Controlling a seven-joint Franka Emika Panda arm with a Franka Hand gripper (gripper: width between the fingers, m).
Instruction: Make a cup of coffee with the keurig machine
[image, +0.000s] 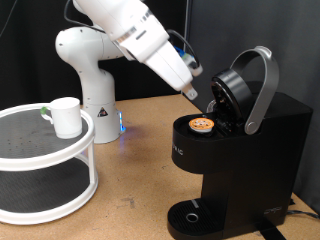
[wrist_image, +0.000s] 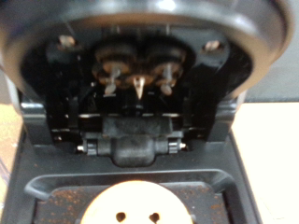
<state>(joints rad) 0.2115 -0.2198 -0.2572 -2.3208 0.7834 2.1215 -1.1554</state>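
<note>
The black keurig machine (image: 250, 140) stands at the exterior view's right with its domed lid (image: 232, 92) and silver handle (image: 262, 85) swung up. A small pod with a tan top (image: 203, 124) sits in the open chamber. My gripper (image: 192, 93) hangs just above and left of the pod, close to the raised lid's edge. The white cup (image: 66, 117) stands on a round white shelf (image: 40, 150) at the left, far from the gripper. The wrist view shows the lid's underside with its needle (wrist_image: 138, 86) and the pod (wrist_image: 140, 203) below; my fingers do not show there.
The white robot base (image: 90, 75) stands at the back left by the shelf. The shelf has a lower tier (image: 40, 190). The machine's round drip tray (image: 192, 215) sits at its foot, with nothing on it. Brown tabletop (image: 140, 170) lies between shelf and machine.
</note>
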